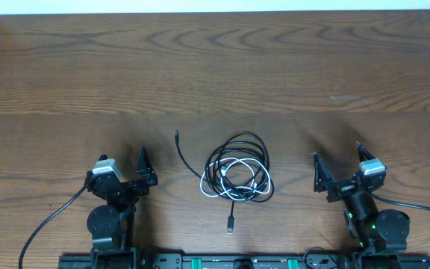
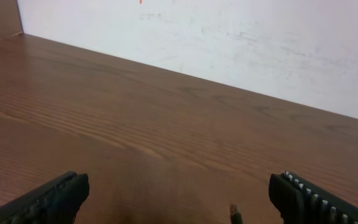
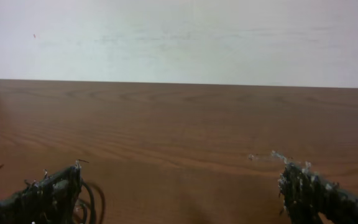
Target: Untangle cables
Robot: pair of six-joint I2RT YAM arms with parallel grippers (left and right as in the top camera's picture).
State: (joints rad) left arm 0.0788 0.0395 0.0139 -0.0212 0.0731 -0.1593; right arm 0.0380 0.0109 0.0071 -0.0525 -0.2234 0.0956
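Both pincers are spread as wide as they go and hold nothing: the left pincer point(image 1: 122, 158) and the right pincer point(image 1: 340, 161) sit well above the table point(image 1: 215, 67). The cables point(image 1: 237, 168) lie between them, touched by neither.

The worry, as I see it, is the first grab. The loops lie stacked on each other, so a pincer closing on the middle of the heap would likely pinch several strands at once, and pulling then would tighten the tangle rather than open it. With nothing pinning the heap down, a pull from one side could also drag the whole bundle across the wood. The strands are thin and lie flat, so the fingers might just scrape the table and come up empty.

The tangle itself is a loose coil of thin black cord with a white cord looped inside it. One black end trails out toward the left pincer. Another runs back from the coil, away from both pincers' fingers, and ends in a small plug. From the right wrist, a few loops point(image 3: 91, 198) show just beside the fingers.
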